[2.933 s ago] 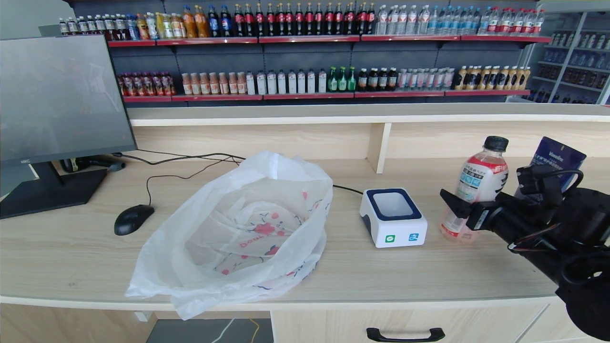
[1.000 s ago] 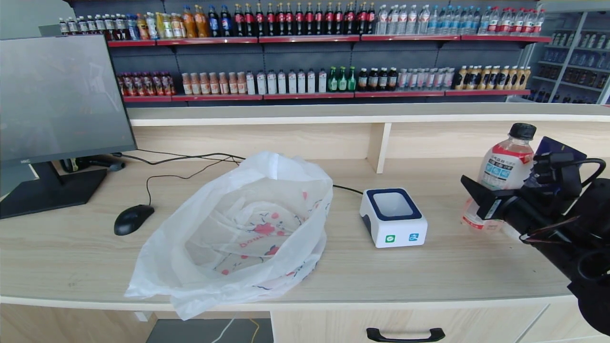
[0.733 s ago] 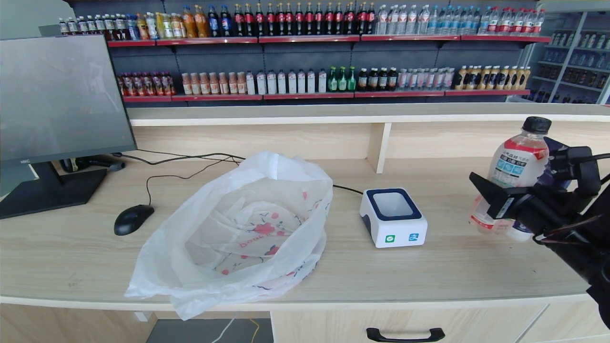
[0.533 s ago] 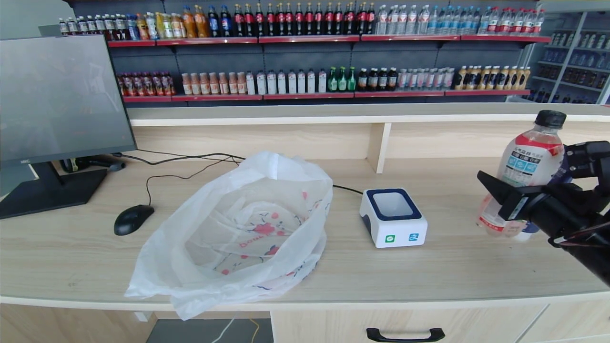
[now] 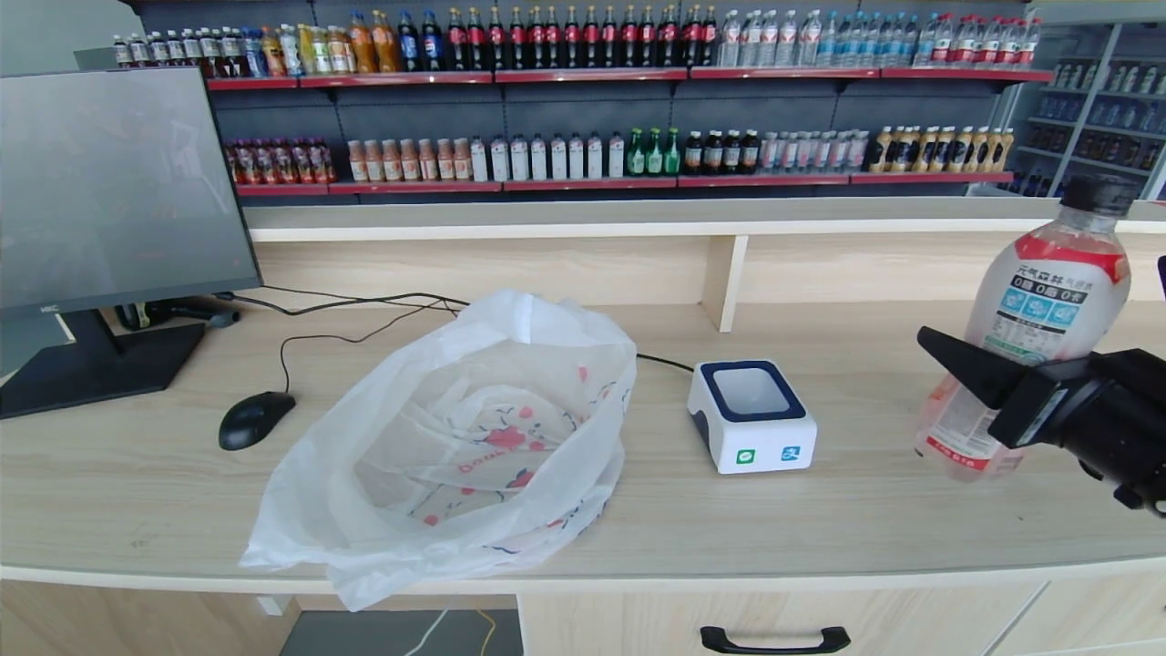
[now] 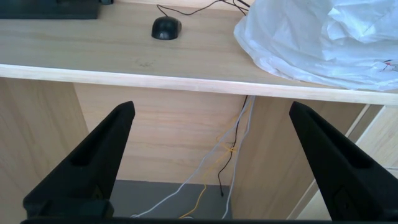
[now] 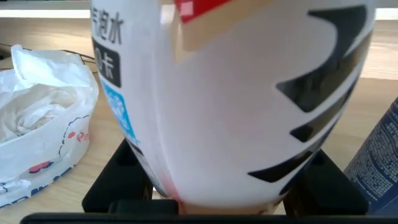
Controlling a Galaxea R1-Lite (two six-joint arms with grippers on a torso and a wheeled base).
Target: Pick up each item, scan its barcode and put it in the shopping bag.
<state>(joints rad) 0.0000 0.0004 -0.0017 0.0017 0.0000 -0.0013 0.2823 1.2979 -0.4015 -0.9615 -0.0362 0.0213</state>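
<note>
A clear bottle (image 5: 1034, 310) with a pinkish drink, a white and red label and a black cap hangs above the counter's right end, tilted slightly, with my right gripper (image 5: 1011, 383) shut on its lower half. In the right wrist view the bottle (image 7: 249, 93) sits close between the black fingers. The white barcode scanner (image 5: 751, 415) with a dark blue rim stands left of the bottle. Farther left the white shopping bag (image 5: 455, 437) lies open on the counter. My left gripper (image 6: 211, 162) hangs open just off the counter's front edge, holding nothing.
A dark blue packet (image 7: 379, 155) stands just behind the bottle. A monitor (image 5: 109, 182), a black mouse (image 5: 255, 417) and cables occupy the counter's left part. A raised ledge with an upright divider (image 5: 724, 282) runs along the back. A drawer handle (image 5: 774, 640) is below the front edge.
My right gripper has lifted the bottle off the counter and carried it up and to the right, nearer the head camera. The blue packet has nearly left the head view.
</note>
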